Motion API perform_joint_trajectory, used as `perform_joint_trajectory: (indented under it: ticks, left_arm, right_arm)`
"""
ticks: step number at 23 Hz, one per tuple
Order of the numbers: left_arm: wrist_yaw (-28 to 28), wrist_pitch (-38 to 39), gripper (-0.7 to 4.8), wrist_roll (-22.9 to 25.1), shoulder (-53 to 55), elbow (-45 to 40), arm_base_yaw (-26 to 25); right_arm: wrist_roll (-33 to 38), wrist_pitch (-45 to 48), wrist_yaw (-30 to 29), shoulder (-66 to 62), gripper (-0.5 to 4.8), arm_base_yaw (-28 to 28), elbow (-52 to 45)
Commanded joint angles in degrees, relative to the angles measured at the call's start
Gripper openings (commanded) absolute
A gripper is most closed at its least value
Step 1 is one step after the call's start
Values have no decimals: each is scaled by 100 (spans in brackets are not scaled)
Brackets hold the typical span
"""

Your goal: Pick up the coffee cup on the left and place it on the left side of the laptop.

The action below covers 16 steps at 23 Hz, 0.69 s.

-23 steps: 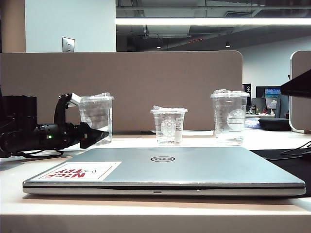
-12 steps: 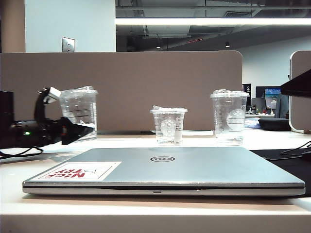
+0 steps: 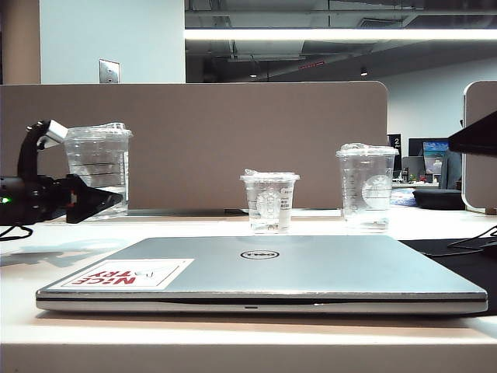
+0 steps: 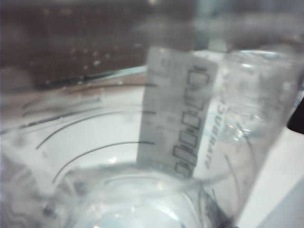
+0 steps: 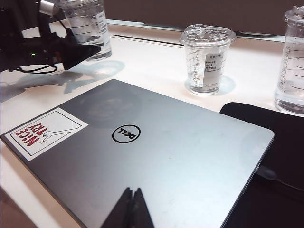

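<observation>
The coffee cup (image 3: 97, 159), clear with thin printed lines and crinkled film on top, is at the far left, beyond the laptop's left corner. My left gripper (image 3: 92, 190) is partly open around its lower part, one dark finger (image 5: 80, 51) in front of it. The cup's wall (image 4: 118, 142) fills the left wrist view and hides the jaws there. The silver Dell laptop (image 3: 311, 268) lies closed in the foreground, with a "NICE TRY" sticker (image 5: 42, 130). My right gripper (image 5: 132, 194) hangs shut and empty over the laptop lid (image 5: 180, 156).
A short clear cup (image 3: 269, 202) stands behind the laptop's middle and a tall clear cup (image 3: 366, 186) to its right. A black mat (image 5: 280, 142) lies right of the laptop. A grey partition (image 3: 233, 140) closes off the back of the table.
The left gripper has carried the coffee cup to the left, away from the other cups, and the arm has drawn back toward the left edge. The right arm has kept still.
</observation>
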<state>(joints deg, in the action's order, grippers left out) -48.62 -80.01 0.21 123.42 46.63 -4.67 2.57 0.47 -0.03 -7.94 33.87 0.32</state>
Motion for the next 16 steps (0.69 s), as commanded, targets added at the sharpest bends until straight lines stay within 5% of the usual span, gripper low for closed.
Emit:
perform_joint_trajectory:
  ticks: [1,16]
  left_arm:
    - [92,-199,340,120,-144,-284,0]
    - [105,-339,341,627,-815,-2124,81]
  right_arm:
    - [-2,79,9,-2,-4,7,-24]
    - [-2,57,9,107,-4,7,-24]
